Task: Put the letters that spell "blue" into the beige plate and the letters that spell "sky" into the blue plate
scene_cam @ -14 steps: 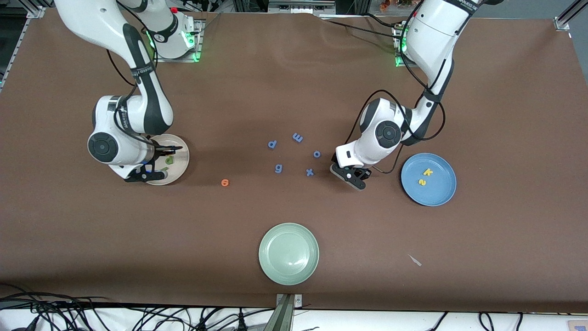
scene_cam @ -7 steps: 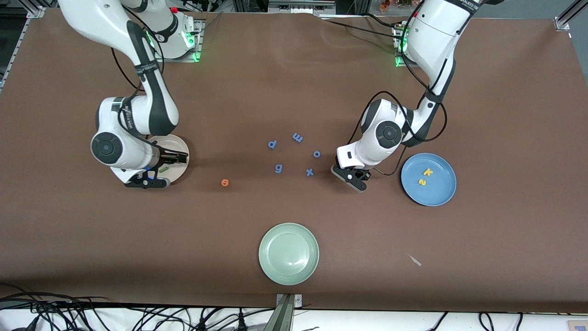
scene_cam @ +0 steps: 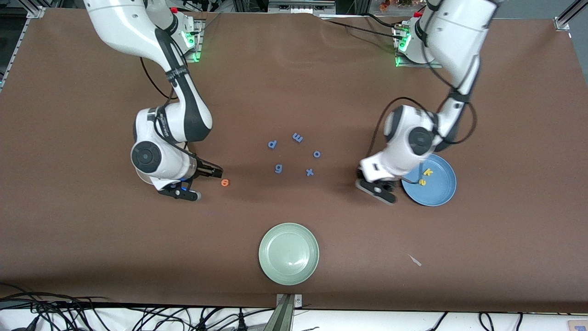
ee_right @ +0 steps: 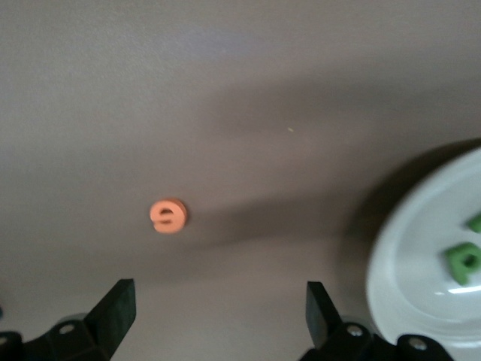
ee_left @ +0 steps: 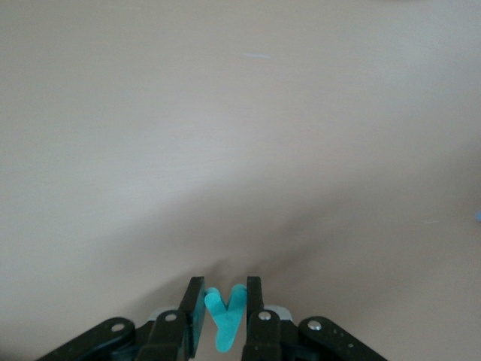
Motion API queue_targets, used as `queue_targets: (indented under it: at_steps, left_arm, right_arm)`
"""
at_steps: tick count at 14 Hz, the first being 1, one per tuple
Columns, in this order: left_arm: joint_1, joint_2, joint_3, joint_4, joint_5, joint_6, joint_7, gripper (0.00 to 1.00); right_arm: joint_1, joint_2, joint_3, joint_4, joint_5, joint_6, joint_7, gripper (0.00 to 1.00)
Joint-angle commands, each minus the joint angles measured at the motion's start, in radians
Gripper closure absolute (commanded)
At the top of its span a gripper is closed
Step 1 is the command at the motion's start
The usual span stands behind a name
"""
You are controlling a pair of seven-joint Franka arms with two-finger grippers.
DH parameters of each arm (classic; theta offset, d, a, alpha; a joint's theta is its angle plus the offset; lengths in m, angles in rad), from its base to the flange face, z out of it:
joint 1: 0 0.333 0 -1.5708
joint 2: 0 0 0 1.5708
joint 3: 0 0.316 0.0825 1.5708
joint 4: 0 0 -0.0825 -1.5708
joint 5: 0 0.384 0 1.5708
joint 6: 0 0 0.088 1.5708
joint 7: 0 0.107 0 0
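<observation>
My left gripper [ee_left: 225,297] is shut on the teal y [ee_left: 225,320], which stands upright between the fingers. In the front view this gripper [scene_cam: 377,189] hangs over the table right beside the blue plate [scene_cam: 441,193]. On that plate lie the yellow k [scene_cam: 427,172] and yellow s [scene_cam: 422,182]. My right gripper [scene_cam: 206,184] is open and empty, just short of the orange e [scene_cam: 224,182], which the right wrist view shows ahead of the jaws [ee_right: 168,216]. The beige plate [ee_right: 413,263] holds the green b [ee_right: 462,259] and a second green piece at the frame's edge; the right arm covers the plate in the front view.
Several periwinkle letters lie mid-table: p [scene_cam: 272,144], m [scene_cam: 297,137], o [scene_cam: 317,154], g [scene_cam: 278,168], x [scene_cam: 310,172]. A pale green plate [scene_cam: 288,253] sits nearer the front camera. A small pale scrap [scene_cam: 415,260] lies toward the left arm's end.
My right gripper opened, left the beige plate and moved toward the orange e. My left gripper shut on the y and carried it toward the blue plate.
</observation>
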Motion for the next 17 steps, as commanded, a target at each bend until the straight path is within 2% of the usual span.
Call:
queue_targets:
  at_steps: [1, 4, 6, 9, 10, 11, 12, 13, 15, 16, 17]
  left_arm:
    - [0.143, -0.094, -0.012, -0.031, 0.019, -0.093, 0.151, 0.83]
    - [0.236, -0.102, -0.011, -0.092, 0.016, -0.097, 0.309, 0.78]
    - [0.237, -0.110, -0.009, -0.155, 0.008, -0.099, 0.299, 0.72]
    - [0.202, -0.143, -0.012, -0.224, 0.005, -0.099, 0.184, 0.69]
    - [0.198, -0.145, -0.012, -0.224, 0.007, -0.099, 0.184, 0.40]
    - [0.198, -0.145, -0.011, -0.226, 0.007, -0.099, 0.179, 0.00]
    - [0.201, -0.154, -0.011, -0.232, 0.007, -0.099, 0.179, 0.00]
    - [0.204, -0.168, -0.011, -0.241, 0.008, -0.099, 0.179, 0.00]
    - [0.211, -0.264, -0.012, -0.331, 0.010, -0.097, 0.176, 0.00]
    - [0.213, -0.340, -0.011, -0.361, 0.010, -0.099, 0.176, 0.00]
    - [0.213, -0.396, -0.011, -0.366, 0.010, -0.099, 0.178, 0.00]
  right_arm:
    - [-0.006, 0.082, 0.028, 0.086, 0.024, -0.002, 0.044, 0.00]
    - [-0.006, 0.109, 0.044, 0.099, 0.025, 0.059, 0.082, 0.00]
    - [-0.006, 0.123, 0.059, 0.099, 0.025, 0.081, 0.082, 0.00]
    - [-0.006, 0.146, 0.061, 0.099, 0.025, 0.119, 0.082, 0.00]
    - [-0.006, 0.148, 0.061, 0.099, 0.025, 0.121, 0.082, 0.00]
    - [-0.006, 0.152, 0.061, 0.097, 0.024, 0.125, 0.082, 0.01]
    - [-0.006, 0.158, 0.062, 0.096, 0.025, 0.141, 0.082, 0.05]
    - [-0.006, 0.162, 0.068, 0.093, 0.025, 0.151, 0.082, 0.14]
    - [-0.006, 0.160, 0.087, 0.093, 0.034, 0.151, 0.082, 0.53]
    - [-0.008, 0.160, 0.087, 0.091, 0.039, 0.148, 0.082, 0.68]
    - [-0.008, 0.160, 0.087, 0.091, 0.039, 0.148, 0.082, 0.78]
